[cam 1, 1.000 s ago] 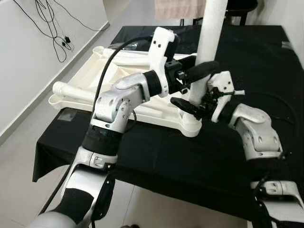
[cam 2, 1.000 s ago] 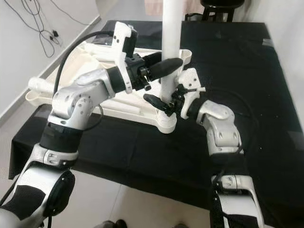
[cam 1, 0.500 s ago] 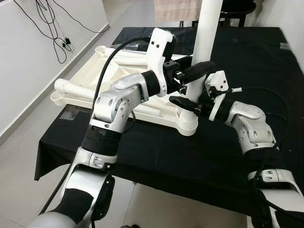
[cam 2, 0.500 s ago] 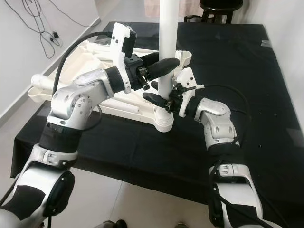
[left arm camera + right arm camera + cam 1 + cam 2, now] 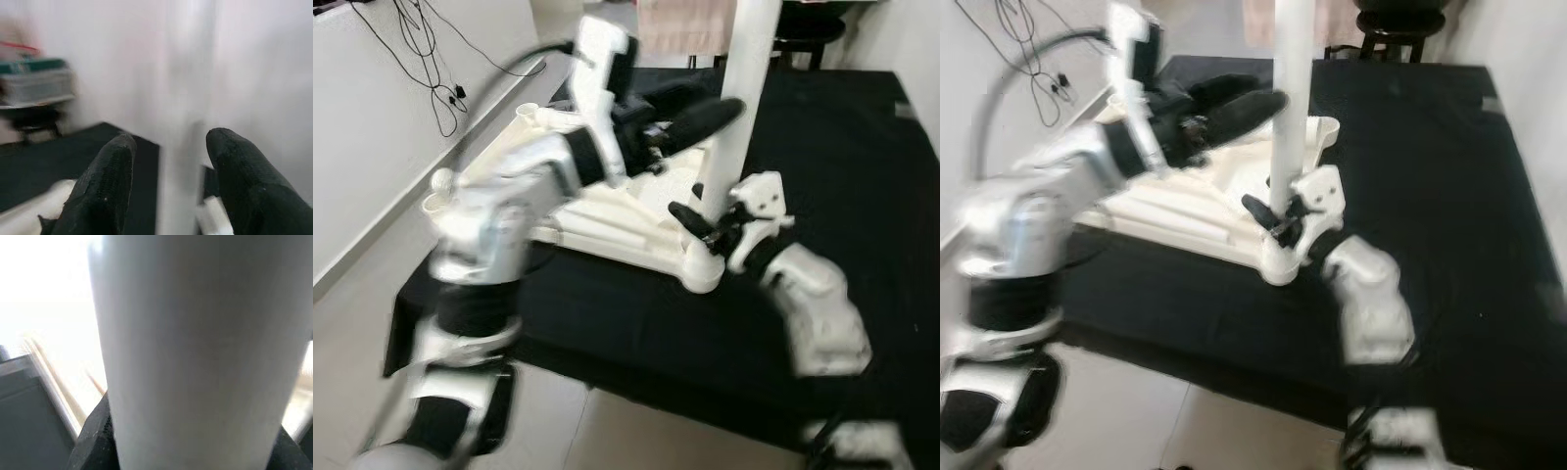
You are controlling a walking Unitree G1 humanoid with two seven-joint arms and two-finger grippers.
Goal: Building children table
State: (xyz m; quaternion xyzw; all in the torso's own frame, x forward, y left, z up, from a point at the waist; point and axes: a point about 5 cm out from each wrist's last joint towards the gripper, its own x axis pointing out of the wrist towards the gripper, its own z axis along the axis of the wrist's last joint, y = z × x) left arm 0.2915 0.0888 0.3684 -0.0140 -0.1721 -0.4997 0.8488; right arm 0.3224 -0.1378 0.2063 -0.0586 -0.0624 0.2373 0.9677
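Two hands work one upright white leg (image 5: 741,108); my right hand (image 5: 705,217) pinches its base near the counter (image 5: 862,147) edge; my left hand (image 5: 690,117) is spread beside it, higher.

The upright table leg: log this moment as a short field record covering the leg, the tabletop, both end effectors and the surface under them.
leg: white table leg stands upright in a corner socket of the tabletop
tabletop: white tabletop lies upside down, another leg lying across its far end
right end effector: right end effector clamped on the leg low down, just above the socket
left end effector: left end effector open, fingers beside the leg higher up; blurred
surface: black cloth over a table
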